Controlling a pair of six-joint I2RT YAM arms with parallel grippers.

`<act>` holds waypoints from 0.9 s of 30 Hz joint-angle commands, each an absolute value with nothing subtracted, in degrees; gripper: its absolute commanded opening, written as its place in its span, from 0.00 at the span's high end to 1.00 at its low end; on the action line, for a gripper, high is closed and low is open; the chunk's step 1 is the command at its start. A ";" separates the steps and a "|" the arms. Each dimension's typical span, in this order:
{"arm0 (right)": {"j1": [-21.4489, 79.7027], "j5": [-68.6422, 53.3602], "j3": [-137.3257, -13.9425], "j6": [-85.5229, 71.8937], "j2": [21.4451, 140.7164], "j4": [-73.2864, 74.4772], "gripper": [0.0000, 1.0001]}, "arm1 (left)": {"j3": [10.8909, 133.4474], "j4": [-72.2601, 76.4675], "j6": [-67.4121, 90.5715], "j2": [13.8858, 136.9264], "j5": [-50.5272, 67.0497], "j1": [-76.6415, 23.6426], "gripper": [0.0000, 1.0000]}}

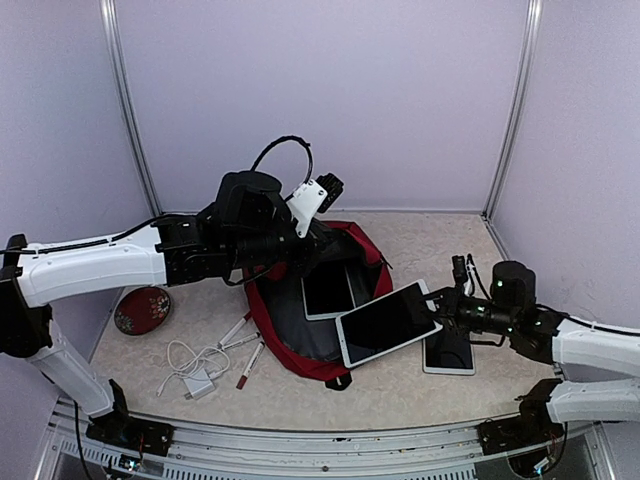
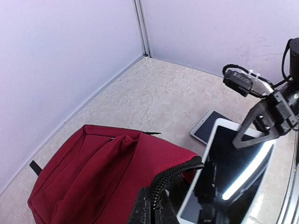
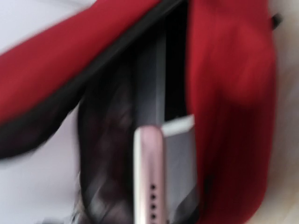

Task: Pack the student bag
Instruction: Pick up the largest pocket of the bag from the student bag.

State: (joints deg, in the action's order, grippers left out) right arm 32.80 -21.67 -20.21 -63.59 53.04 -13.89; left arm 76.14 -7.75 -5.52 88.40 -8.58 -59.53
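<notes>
Top view: the student bag [image 1: 285, 325] lies open in the middle of the counter [image 1: 430, 250], with a tablet [image 1: 328, 290] inside it. The left jaws are clamped on its far rim. The right jaws grip a larger tablet [image 1: 385, 325] by its edge, tilted over the bag's right side. Left of the bag lie a red dish [image 1: 142, 308], a white charger cable [image 1: 195, 365] and pens [image 1: 240, 340].

Left wrist view: the jaws pinch the bag's black zipper edge [image 2: 175, 175].

Right wrist view: blurred; the held tablet's pinkish edge faces the grey lining [image 3: 149, 84].

Left claw [image 2: 152, 205], right claw [image 1: 438, 305]: both clamped.
</notes>
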 commanded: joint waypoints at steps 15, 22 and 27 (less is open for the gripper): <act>48.02 23.16 -48.52 -74.00 103.67 -42.40 0.72 | 73.07 -0.48 -4.19 84.55 2.36 -55.29 1.00; 52.92 17.44 -55.81 -60.03 101.60 -11.57 0.50 | 71.80 0.16 -3.43 83.59 4.33 -52.40 1.00; 57.17 10.10 -52.89 -54.18 98.77 -7.82 0.48 | 71.44 0.20 -3.89 83.66 4.51 -51.96 1.00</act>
State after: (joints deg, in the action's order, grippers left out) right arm 54.08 16.12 -54.13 -61.95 102.19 -13.96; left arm 72.12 -3.31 -4.05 85.58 2.59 -52.25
